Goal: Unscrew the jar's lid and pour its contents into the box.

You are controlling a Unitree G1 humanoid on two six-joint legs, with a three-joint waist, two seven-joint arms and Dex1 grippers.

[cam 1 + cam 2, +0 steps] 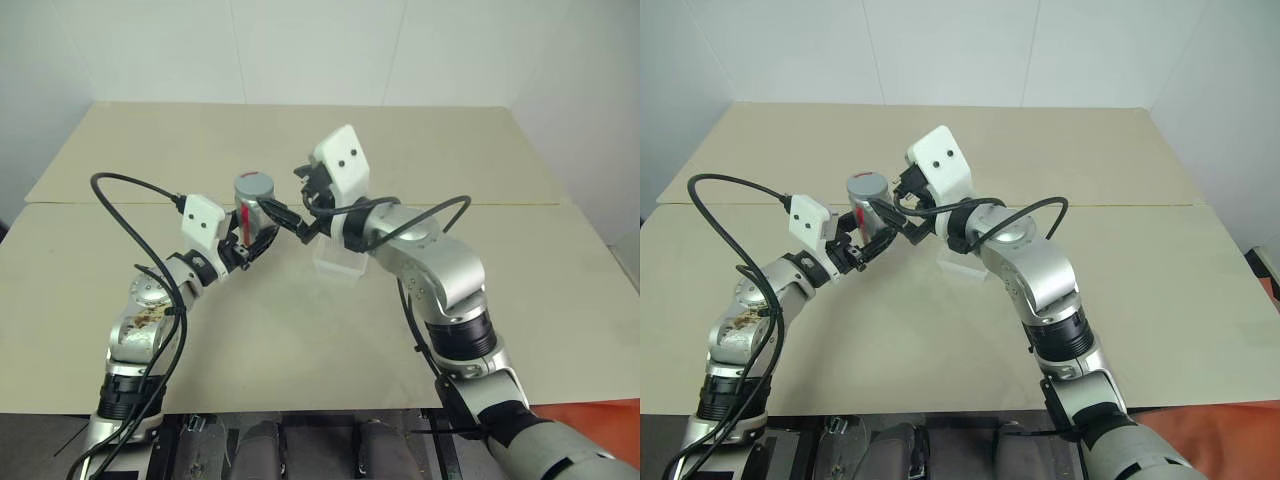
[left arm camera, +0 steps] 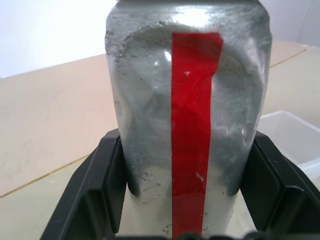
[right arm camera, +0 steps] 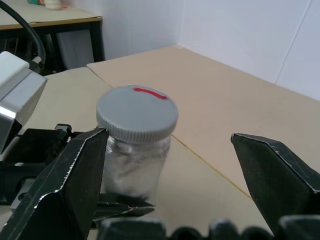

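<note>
The jar (image 1: 250,212) is upright above the table, with greyish powder inside and a vertical red stripe (image 2: 192,130) down its side. Its grey ribbed lid (image 3: 137,112), marked with a short red line, sits on top. My left gripper (image 1: 255,236) is shut on the jar's lower body, one black finger (image 2: 100,185) on each side. My right gripper (image 3: 169,135) is open at lid height just right of the jar, its fingers apart from the lid. The clear plastic box (image 1: 338,262) rests on the table under my right wrist.
The beige table (image 1: 300,330) has a seam across its middle and extends far behind and to both sides. A black cable (image 1: 130,190) loops up from my left arm. White walls enclose the back and sides.
</note>
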